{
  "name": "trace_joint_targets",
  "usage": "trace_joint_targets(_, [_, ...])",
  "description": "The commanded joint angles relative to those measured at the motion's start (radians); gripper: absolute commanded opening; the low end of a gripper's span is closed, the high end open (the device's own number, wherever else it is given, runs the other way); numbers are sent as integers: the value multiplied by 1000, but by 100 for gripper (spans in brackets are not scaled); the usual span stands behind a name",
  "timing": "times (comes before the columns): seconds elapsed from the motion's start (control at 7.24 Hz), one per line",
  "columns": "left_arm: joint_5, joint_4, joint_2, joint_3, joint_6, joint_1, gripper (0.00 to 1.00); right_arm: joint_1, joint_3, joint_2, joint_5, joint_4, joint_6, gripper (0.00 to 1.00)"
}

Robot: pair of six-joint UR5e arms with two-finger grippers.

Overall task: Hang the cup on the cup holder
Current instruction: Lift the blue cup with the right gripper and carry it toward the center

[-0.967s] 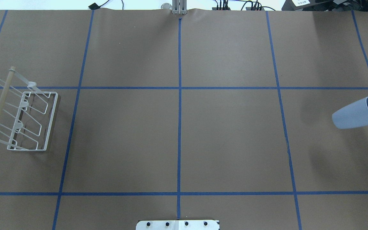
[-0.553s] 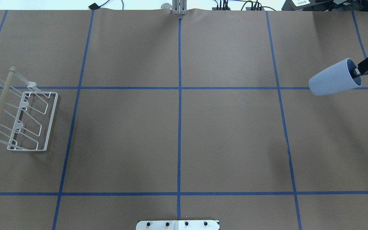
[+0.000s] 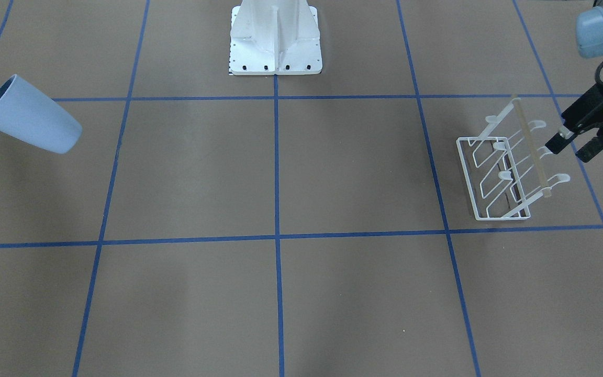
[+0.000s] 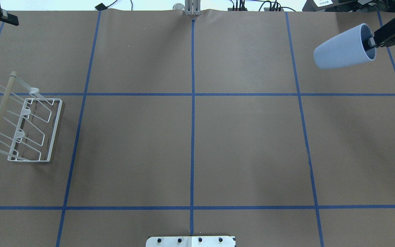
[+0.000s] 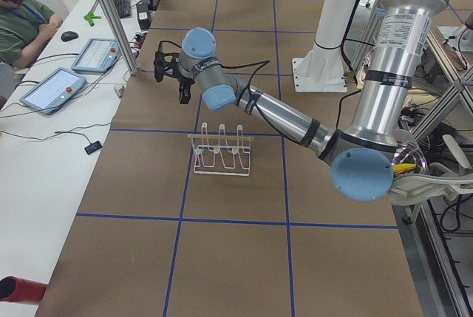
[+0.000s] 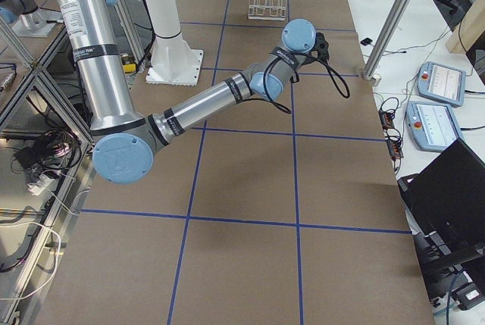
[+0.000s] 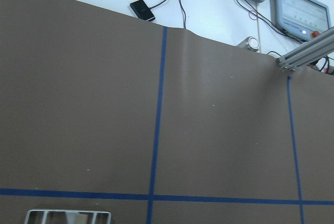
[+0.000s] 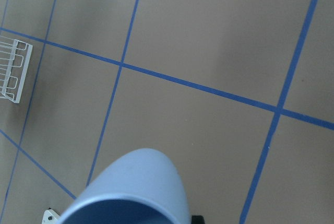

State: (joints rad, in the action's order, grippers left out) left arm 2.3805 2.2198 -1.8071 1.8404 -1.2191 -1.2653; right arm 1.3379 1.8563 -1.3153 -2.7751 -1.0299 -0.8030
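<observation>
The pale blue cup (image 4: 343, 48) hangs in the air at the far right, tipped nearly sideways with its bottom toward the table's middle. My right gripper (image 4: 372, 43) is shut on its rim, one finger inside the mouth. The cup also shows in the front view (image 3: 29, 119) and the right wrist view (image 8: 133, 190). The white wire cup holder (image 4: 26, 130) stands at the left edge, its prongs and wooden rod leaning outward; it also shows in the front view (image 3: 500, 178). My left gripper (image 4: 7, 31) is open and empty, raised beyond the rack; the front view (image 3: 567, 152) shows it too.
The white robot base plate (image 4: 190, 241) sits at the near middle edge. An aluminium post (image 4: 192, 8) and cables line the far edge. Blue tape lines (image 4: 192, 137) grid the brown table. An operator (image 5: 22, 18) with tablets sits beyond the far edge.
My right gripper has carried the cup toward the far edge of the table and a little toward the middle. My left gripper has come into the overhead view at the far left.
</observation>
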Motion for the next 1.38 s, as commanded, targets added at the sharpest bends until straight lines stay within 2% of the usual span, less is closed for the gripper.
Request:
trace_joint_targets(0.0, [-70,110,-55,0,-214,108,98,-37,4,47,66,222,-314,0])
trace_joint_targets(0.14, [-113,154,-99,2,-323,171,98,-60,7,54,84,307,-420,0])
trace_joint_targets(0.41, [-280,283,-149,2,-520,333,98,-118,6,54,153,547,-691,0])
trace_joint_targets(0.69, [-415,327,-243,0,-659,479,98,-187,9,54,207,733,-899,0])
trace_joint_targets(0.83, [-452,355,-294,0,-789,524,98,-228,4,53,259,831,-995,0])
trace_joint_targets(0.97, [-499,450,-305,0,-892,544,98,-262,3,53,316,919,-1068,0])
trace_joint_targets(1.24, [-623,593,-308,2,-1023,624,98,-316,3,53,362,1013,-1137,0])
